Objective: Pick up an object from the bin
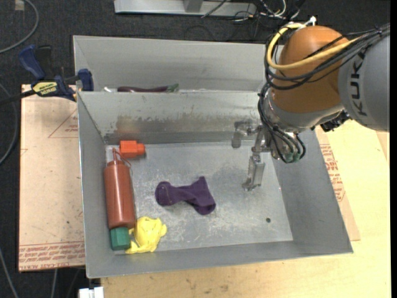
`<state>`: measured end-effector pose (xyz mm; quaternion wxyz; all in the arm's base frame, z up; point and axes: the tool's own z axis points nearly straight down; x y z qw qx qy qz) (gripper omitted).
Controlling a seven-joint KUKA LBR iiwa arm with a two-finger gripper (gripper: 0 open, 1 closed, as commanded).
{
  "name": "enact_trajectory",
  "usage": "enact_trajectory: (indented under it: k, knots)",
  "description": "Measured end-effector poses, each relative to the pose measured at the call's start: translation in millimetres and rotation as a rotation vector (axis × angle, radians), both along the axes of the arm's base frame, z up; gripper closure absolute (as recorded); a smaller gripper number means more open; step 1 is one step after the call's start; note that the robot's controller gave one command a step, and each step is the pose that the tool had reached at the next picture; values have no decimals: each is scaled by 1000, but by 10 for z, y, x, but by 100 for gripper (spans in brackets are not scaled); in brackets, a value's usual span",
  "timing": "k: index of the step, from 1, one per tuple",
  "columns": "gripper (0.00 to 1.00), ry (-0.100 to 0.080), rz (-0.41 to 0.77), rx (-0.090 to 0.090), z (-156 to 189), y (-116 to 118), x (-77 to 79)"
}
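Note:
My gripper (244, 164) hangs over the bare bin floor right of the middle, open, with nothing between its fingers. One metal finger (254, 171) points down toward the floor and the other (238, 135) sits higher, near the back wall. The nearest loose thing is a limp purple, sock-like piece (186, 195) lying flat in the middle of the bin, left of and below the gripper and apart from it.
Along the left wall lies a long red-brown tube (119, 193) with a green end (120, 238). A small orange block (131, 148) sits at its top end and a crumpled yellow thing (147, 233) at its bottom end. The arm's orange cover and cables overhang the right side.

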<state>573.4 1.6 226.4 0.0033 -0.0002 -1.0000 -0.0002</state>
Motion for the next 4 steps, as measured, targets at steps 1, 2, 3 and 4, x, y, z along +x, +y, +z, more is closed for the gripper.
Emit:
enact_trajectory:
  k: [1,2,3,4]
  knots:
    - [0,-8,0,0,47,0,13]
    - [0,-10,-21,1,-557,282,-65]
    - [0,-3,147,1,-784,535,-37]
    - [0,-11,190,2,-813,899,-26]
